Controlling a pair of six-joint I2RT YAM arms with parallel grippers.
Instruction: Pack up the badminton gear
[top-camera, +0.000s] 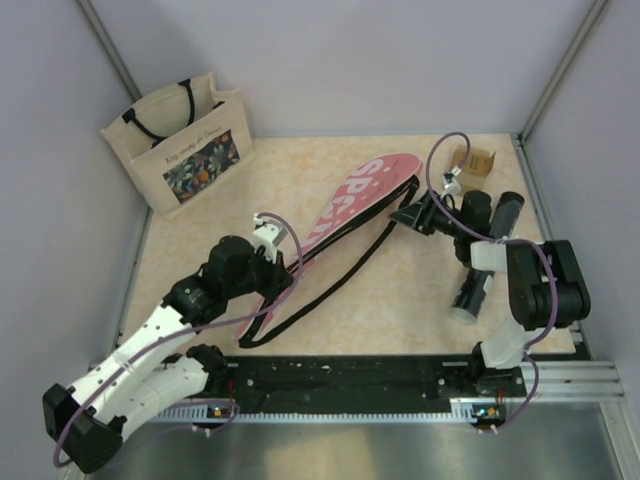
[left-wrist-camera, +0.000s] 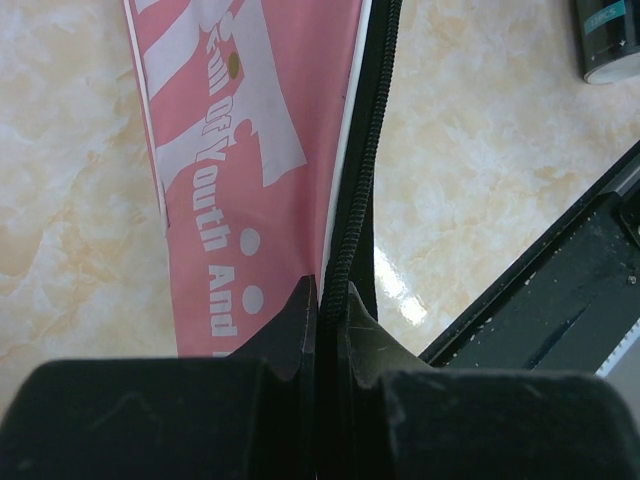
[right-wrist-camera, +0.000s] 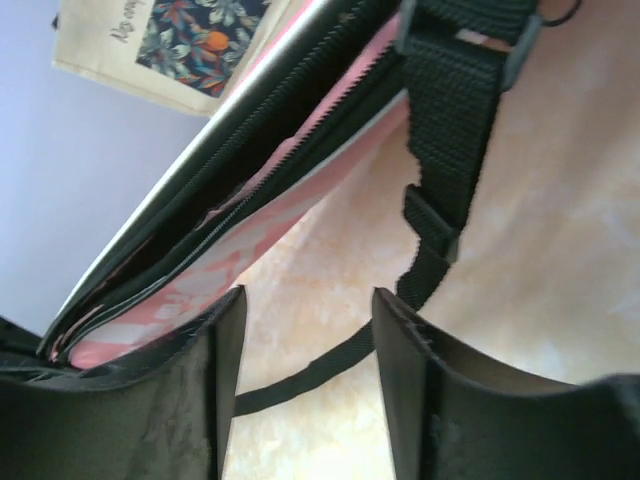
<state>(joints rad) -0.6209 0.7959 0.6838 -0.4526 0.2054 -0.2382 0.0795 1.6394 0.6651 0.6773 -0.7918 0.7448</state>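
The long pink "SPORT" cover (top-camera: 350, 195) lies slantwise across the table, its black strap (top-camera: 352, 268) trailing beside it. My left gripper (top-camera: 288, 268) is shut on the cover's black zipper edge (left-wrist-camera: 362, 180) near the narrow end, fingertips (left-wrist-camera: 303, 305) pressed together on it. My right gripper (top-camera: 402, 215) is open and empty at the cover's wide end; the partly open zipper (right-wrist-camera: 230, 170) and strap (right-wrist-camera: 450, 120) lie just ahead of it. A dark tube (top-camera: 472, 290) lies at the right, also in the left wrist view (left-wrist-camera: 610, 40). Rackets and shuttlecocks are out of view.
A beige floral tote bag (top-camera: 185, 140) stands at the back left. A small brown cardboard box (top-camera: 473, 160) sits at the back right corner. A black rail (top-camera: 350, 375) runs along the near edge. Grey walls close in the sides.
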